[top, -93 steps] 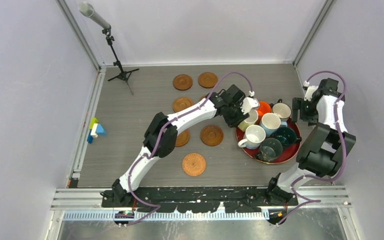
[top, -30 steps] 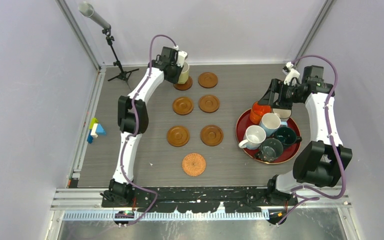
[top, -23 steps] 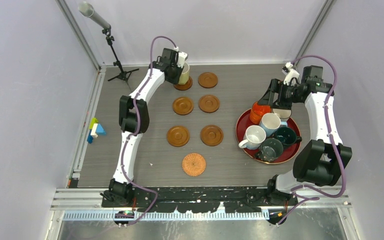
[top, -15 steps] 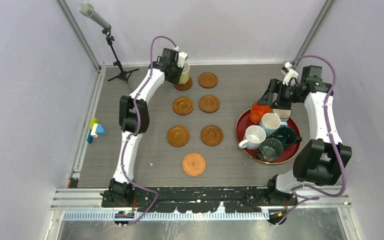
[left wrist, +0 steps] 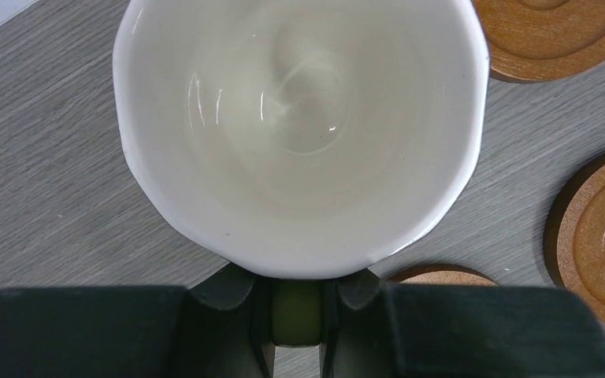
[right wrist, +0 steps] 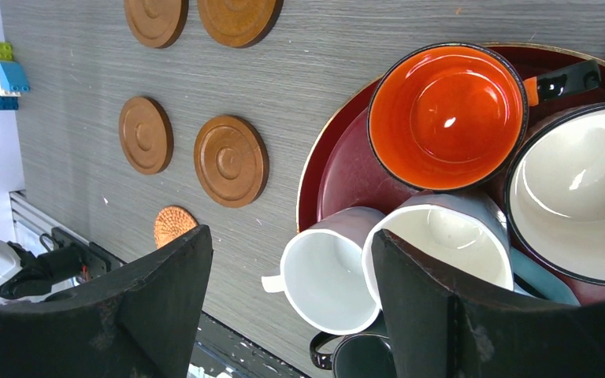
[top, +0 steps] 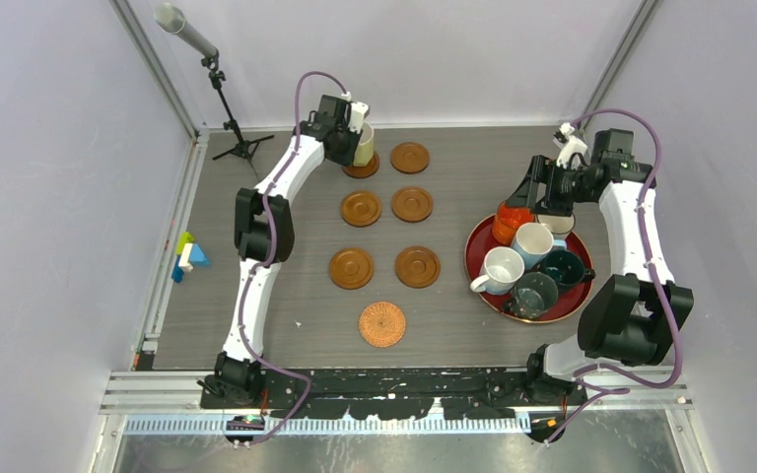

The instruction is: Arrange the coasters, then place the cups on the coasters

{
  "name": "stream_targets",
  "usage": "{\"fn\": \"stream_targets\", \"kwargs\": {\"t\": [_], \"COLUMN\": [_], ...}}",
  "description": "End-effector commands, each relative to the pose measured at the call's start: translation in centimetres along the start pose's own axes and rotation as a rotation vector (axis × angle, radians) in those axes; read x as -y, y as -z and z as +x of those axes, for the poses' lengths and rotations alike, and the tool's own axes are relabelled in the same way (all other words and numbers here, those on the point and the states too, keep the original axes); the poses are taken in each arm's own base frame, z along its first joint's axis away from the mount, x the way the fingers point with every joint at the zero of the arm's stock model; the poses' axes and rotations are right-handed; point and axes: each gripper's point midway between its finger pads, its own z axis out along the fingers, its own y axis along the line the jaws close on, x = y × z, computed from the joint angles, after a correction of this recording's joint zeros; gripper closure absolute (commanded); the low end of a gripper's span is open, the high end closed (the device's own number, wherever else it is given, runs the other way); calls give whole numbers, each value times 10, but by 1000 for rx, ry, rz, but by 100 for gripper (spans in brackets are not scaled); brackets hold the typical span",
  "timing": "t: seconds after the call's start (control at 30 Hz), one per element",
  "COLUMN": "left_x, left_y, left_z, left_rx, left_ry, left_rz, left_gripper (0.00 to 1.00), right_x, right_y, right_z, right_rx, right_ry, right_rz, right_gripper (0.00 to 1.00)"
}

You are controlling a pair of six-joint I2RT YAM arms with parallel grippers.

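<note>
Pale yellow ceramic mug (left wrist: 299,134): no lettering legible.
Round brown wooden coasters (top: 360,208): plain turned rings, no marks legible.
Large red round tray (right wrist: 347,177): no label legible.
Coloured plastic blocks (top: 187,258): too small to tell.

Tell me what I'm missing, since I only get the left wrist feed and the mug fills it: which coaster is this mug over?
Observer: From above, the pale yellow mug is over the far left wooden coaster, the corner one of the grid. I cannot tell whether it touches.
Operator: Where is the other arm?
Observer: The right claw is open above the red tray, near the orange mug, and holds nothing.
Operator: Any other coasters filled?
Observer: None. The woven coaster and five wooden coasters are bare.
</note>
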Motion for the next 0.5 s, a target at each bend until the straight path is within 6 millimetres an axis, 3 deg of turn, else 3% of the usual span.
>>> {"fn": "stream_targets", "kwargs": {"t": [0.0, 0.47], "left_x": [-4, -3], "left_y": [33, 47], "left_z": [-49, -51], "left_rx": [146, 137], "left_ry": [-2, -5], "left_rz": [-13, -13], "left_gripper": [91, 90], "right_x": [-5, -4], "right_y": [0, -4], "right_z": [-5, -3], "right_rx": [22, 13], "right_ry": [19, 17], "right_rz": [-14, -20], "right_gripper": [21, 22]}}
